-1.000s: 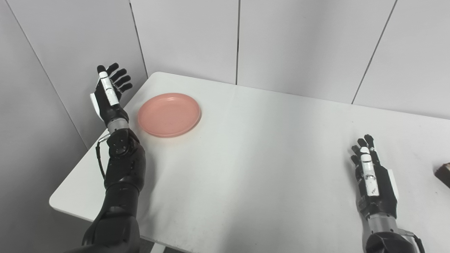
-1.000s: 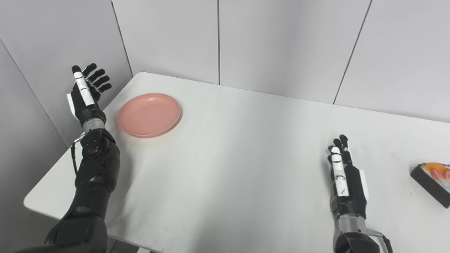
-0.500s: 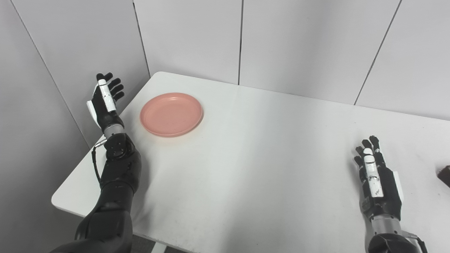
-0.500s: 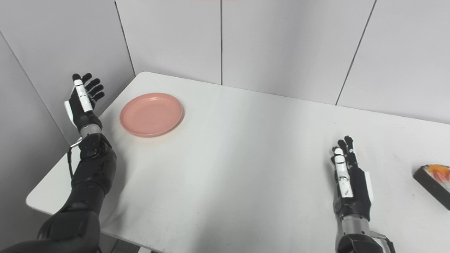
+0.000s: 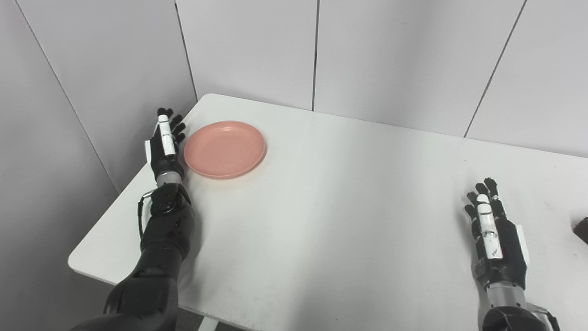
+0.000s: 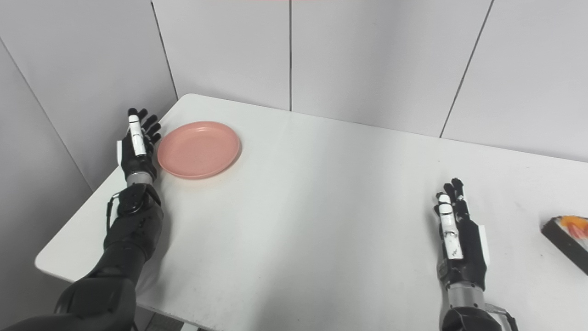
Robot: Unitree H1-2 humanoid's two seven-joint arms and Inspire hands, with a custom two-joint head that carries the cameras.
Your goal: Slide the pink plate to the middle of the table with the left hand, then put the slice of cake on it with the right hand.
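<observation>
Our spread left hand (image 5: pixel 166 143) sits just beside the pink plate (image 5: pixel 224 149), not yet slid; the cake (image 6: pixel 567 236) waits beyond our spread, empty right hand (image 6: pixel 459 243).

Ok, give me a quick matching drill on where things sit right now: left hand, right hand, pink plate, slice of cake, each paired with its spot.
Things:
1. left hand
2. right hand
3. pink plate
4. slice of cake

Places:
A. far left part of the table, lying flat
B. right edge of the view, beyond the waiting hand
C. open at the plate's left rim
D. open over the table's near right, holding nothing

Pairs: 1-C, 2-D, 3-A, 4-B
</observation>
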